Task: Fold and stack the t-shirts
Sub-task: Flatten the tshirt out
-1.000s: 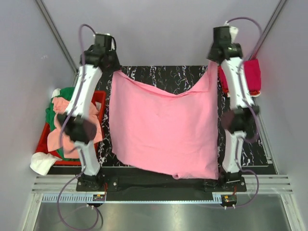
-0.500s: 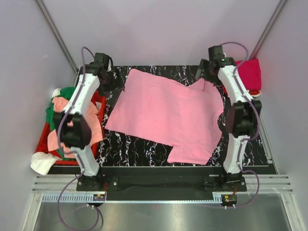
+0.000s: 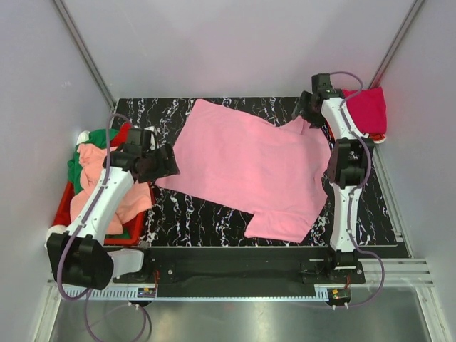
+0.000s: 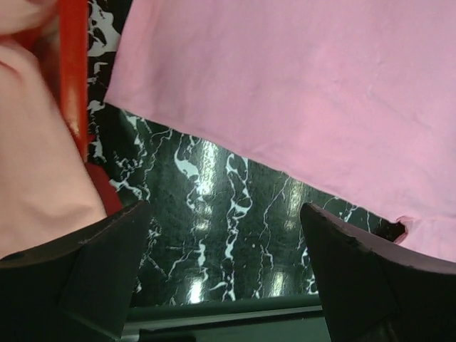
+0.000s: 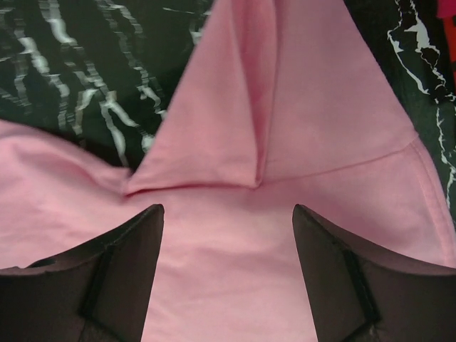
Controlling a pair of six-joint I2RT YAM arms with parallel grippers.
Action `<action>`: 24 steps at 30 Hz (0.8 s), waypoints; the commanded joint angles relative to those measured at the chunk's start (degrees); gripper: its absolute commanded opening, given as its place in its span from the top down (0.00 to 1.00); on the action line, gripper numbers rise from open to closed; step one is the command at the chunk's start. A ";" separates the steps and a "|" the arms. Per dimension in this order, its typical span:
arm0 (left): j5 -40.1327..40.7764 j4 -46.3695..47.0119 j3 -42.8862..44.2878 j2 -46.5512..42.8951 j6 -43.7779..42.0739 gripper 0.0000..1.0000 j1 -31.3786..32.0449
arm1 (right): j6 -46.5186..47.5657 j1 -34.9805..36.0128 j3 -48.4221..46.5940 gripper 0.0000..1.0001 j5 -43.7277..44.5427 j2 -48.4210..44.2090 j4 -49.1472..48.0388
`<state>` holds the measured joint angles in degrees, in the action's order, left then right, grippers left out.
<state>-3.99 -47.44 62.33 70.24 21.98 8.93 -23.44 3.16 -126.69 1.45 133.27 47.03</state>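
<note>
Pink t-shirt (image 3: 249,171) spread flat, unfolded, on your marbled table (image 3: 206,214). Your left gripper (image 3: 162,162) and right gripper (image 3: 308,110) have fingers apart, holding nothing. A magenta shirt (image 3: 369,110) sits far right; heaped shirts (image 3: 92,160) wait in the red crate (image 3: 63,206). Folding the pink one seems not yet begun.

Top view looks straight down; both close wrist views share its pink t-shirt (image 3: 249,171)
</note>
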 commanded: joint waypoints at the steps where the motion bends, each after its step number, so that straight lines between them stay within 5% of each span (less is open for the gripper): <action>1: -3.56 13.04 -2.73 2.35 3.41 0.09 0.82 | -2.05 -1.22 -7.50 0.21 -2.60 4.25 1.14; 8: -4.18 15.63 2.80 18.34 6.93 0.12 4.08 | -2.75 -1.22 -15.33 0.25 -2.16 12.09 2.11; 24: -4.98 16.15 0.25 17.21 8.08 0.12 2.76 | -4.51 -1.22 -9.80 0.41 -1.72 15.35 -2.55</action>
<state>-7.49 -33.93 62.52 90.15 29.34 11.68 -27.38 1.58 -135.04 0.27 147.59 45.93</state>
